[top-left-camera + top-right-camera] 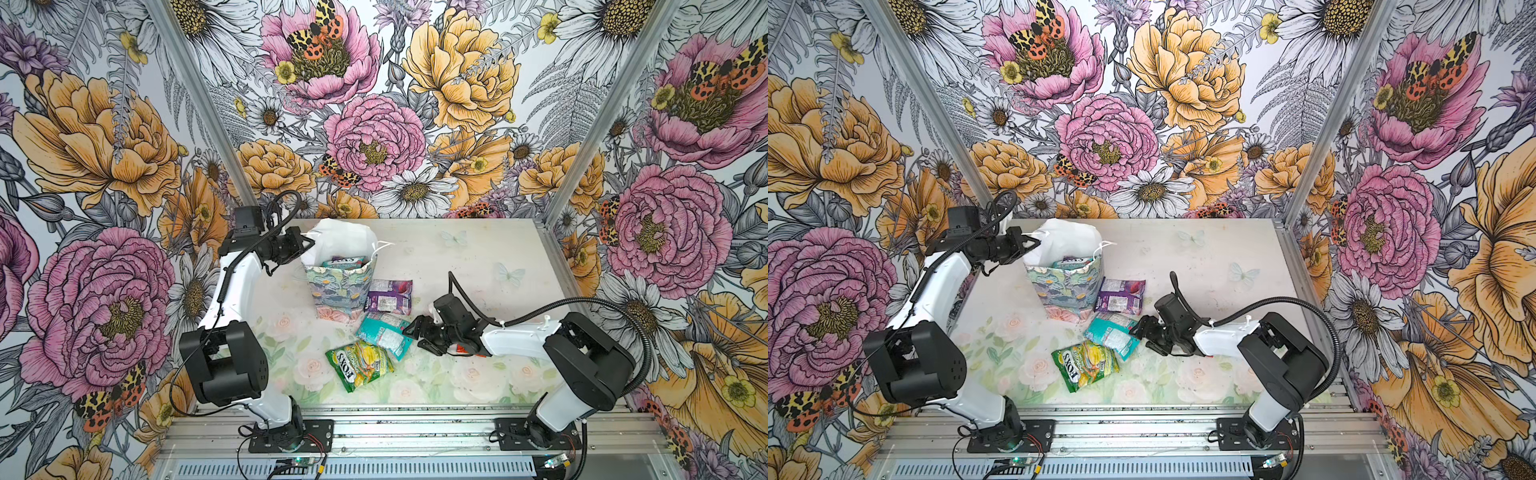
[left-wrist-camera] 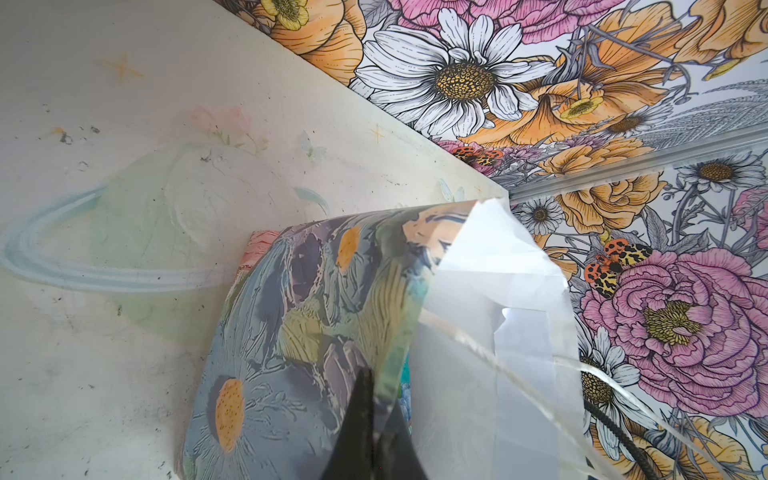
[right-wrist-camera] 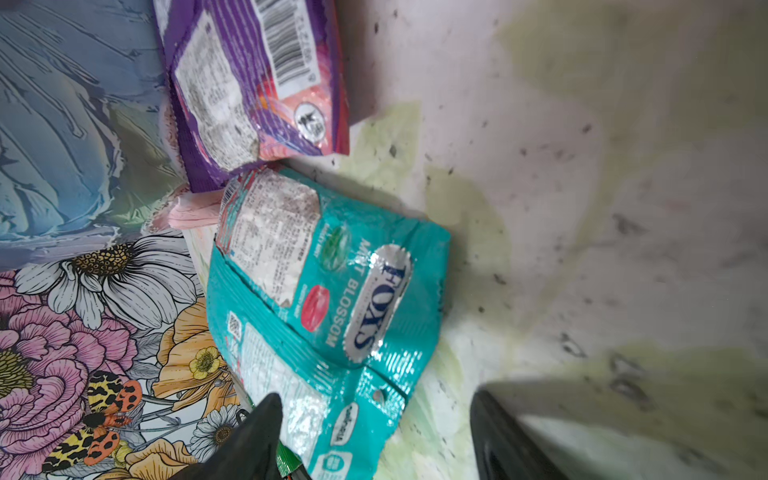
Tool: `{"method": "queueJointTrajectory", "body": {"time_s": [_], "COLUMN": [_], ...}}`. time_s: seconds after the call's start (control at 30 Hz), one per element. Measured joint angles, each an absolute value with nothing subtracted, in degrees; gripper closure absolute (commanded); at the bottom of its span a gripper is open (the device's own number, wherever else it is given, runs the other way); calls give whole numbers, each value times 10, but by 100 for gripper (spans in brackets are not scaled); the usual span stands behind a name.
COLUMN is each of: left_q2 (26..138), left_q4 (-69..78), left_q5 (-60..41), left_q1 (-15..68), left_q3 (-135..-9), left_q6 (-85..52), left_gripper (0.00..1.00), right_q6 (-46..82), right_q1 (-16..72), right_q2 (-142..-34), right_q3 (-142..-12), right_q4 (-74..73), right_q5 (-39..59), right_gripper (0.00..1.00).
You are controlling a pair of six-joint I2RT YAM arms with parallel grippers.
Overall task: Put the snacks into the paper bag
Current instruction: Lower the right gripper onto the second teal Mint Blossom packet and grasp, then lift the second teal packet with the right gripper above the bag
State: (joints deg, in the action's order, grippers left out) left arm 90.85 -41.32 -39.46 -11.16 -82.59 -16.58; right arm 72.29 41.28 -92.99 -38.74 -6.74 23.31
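Note:
The paper bag [image 1: 337, 291] [image 1: 1064, 291] stands upright at the table's back left, its white inside showing. My left gripper [image 1: 309, 243] [image 1: 1034, 241] [image 2: 378, 401] is shut on the bag's left rim. A teal packet [image 1: 345, 262] [image 1: 1070, 262] shows inside the bag. Three snacks lie to its right: a purple packet [image 1: 388, 296] [image 1: 1121, 296] [image 3: 249, 83], a teal FOX'S packet [image 1: 384, 336] [image 1: 1113, 337] [image 3: 332, 291] and a green-yellow FOX'S packet [image 1: 359, 365] [image 1: 1086, 365]. My right gripper [image 1: 415, 334] [image 1: 1145, 337] [image 3: 374, 401] is open, low over the table, with the teal packet's near end between its jaws.
The bag's white cord handle [image 1: 384, 245] hangs out on its right side. The pale flower-printed table mat [image 1: 478, 270] runs to the flowered walls at the back and sides. A metal rail [image 1: 415, 428] with both arm bases lies along the front edge.

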Motion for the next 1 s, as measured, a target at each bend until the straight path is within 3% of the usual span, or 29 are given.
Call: {"method": "queueJointTrajectory", "body": {"time_s": [0.2, 0.43, 0.83, 1.0], "left_q2": [908, 908, 908, 908], "left_q4": [-413, -413, -413, -413], "left_q5": [-395, -395, -395, -395], "left_q1": [-112, -112, -112, -112], "left_q3": [-826, -825, -825, -825], "left_q6": [-166, -166, -166, -166], "left_gripper": [100, 100, 100, 100], "right_q6": [742, 767, 768, 743], "right_q1": [418, 427, 428, 428], "right_q2": [-960, -992, -1009, -1008], "right_q3": [-397, -413, -430, -454], "right_q4": [-114, -153, -176, -152], "right_q5": [244, 249, 250, 249], "right_gripper": [31, 44, 89, 96]}}
